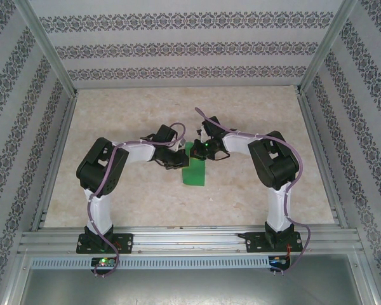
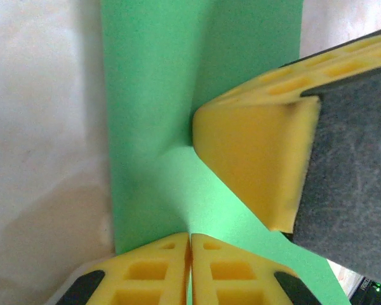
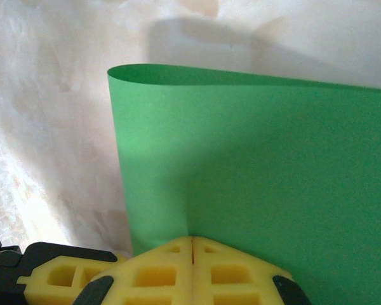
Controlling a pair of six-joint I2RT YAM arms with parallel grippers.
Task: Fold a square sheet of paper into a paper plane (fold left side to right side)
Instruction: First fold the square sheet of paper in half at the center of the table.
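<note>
The square sheet of paper [image 1: 195, 171] is bright green and lies mid-table between my two grippers, one part lifted and curling over. In the left wrist view the paper [image 2: 152, 95] runs into my left gripper [image 2: 190, 236], which is nearly shut, a green sliver showing between the fingers. A yellow finger [image 2: 254, 159] of the right gripper touches the sheet where a dent starts. In the right wrist view my right gripper [image 3: 192, 239] is shut, its tips against the curved paper [image 3: 273, 159]; no paper shows between them. From above, the left gripper [image 1: 178, 160] and the right gripper [image 1: 206, 151] sit close together.
The pale speckled table [image 1: 146, 114] is bounded by aluminium frame posts and patterned walls on three sides. A rail [image 1: 190, 240] with both arm bases runs along the near edge. A finger of the left gripper [image 3: 63, 279] sits just left of my right fingers.
</note>
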